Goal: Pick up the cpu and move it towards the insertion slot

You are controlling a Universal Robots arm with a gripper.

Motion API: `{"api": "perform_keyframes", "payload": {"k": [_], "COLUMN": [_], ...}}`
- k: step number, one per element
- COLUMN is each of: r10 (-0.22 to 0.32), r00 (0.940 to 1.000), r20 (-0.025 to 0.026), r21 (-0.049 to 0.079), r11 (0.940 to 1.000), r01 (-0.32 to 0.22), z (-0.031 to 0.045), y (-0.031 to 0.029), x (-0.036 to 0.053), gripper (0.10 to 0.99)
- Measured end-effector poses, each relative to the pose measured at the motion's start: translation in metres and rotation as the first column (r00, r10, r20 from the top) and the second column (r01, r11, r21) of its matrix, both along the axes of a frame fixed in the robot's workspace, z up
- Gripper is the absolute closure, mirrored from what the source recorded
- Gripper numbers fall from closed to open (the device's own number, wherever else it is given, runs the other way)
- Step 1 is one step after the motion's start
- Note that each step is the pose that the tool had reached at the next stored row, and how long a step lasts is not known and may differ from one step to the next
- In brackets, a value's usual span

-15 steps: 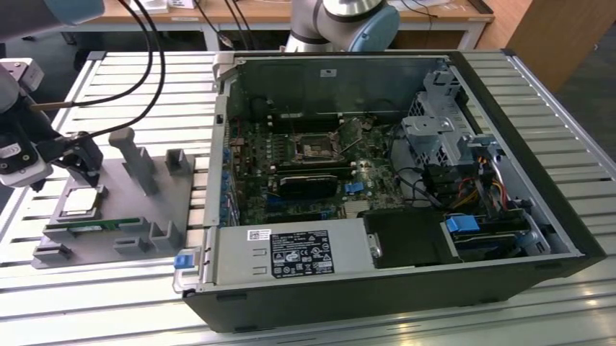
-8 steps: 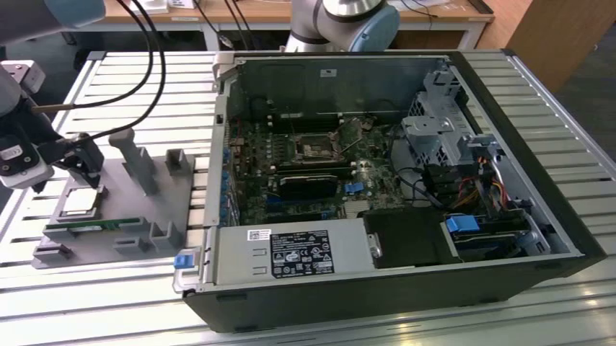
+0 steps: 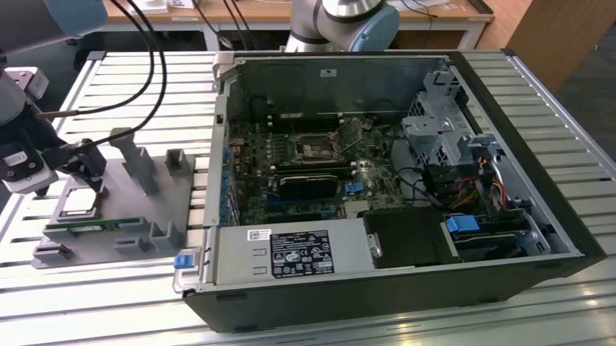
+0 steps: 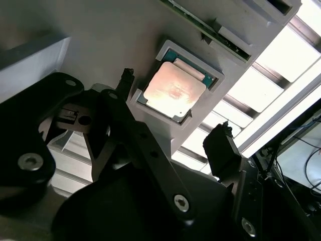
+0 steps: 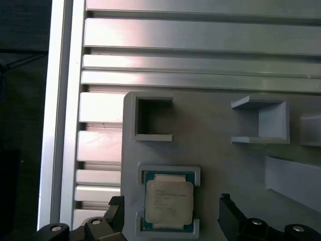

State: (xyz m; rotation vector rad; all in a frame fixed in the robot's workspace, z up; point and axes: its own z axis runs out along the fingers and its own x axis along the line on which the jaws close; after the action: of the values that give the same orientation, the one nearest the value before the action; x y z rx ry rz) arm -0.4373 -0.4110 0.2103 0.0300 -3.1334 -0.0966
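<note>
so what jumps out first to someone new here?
The open computer case dominates the exterior view, the insertion slot shining on its board. At the exterior view's left the cpu lies in a grey fixture, and in the first wrist view the open gripper straddles it with gaps either side.

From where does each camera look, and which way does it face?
Exterior view: off the arm, looking down on the computer case and grey fixture; arm at the exterior view's left.
First wrist view: on the wrist, straight down on the cpu; fingertips show.
Second wrist view: on the wrist, oblique; the gripper shows.
Both share the cpu.
</note>
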Motion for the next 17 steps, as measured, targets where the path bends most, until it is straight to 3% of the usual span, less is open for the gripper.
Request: {"api": "perform_keyframes", "payload": {"k": [17], "r10": [0.000], "r00": [1.0000], "r20": [-0.0003], "r21": [-0.002], "r11": [1.0000], "r01": [0.000], "z": [-0.0184], "y": [-0.0025], "x": [-0.0003], "gripper": [0.263]}}
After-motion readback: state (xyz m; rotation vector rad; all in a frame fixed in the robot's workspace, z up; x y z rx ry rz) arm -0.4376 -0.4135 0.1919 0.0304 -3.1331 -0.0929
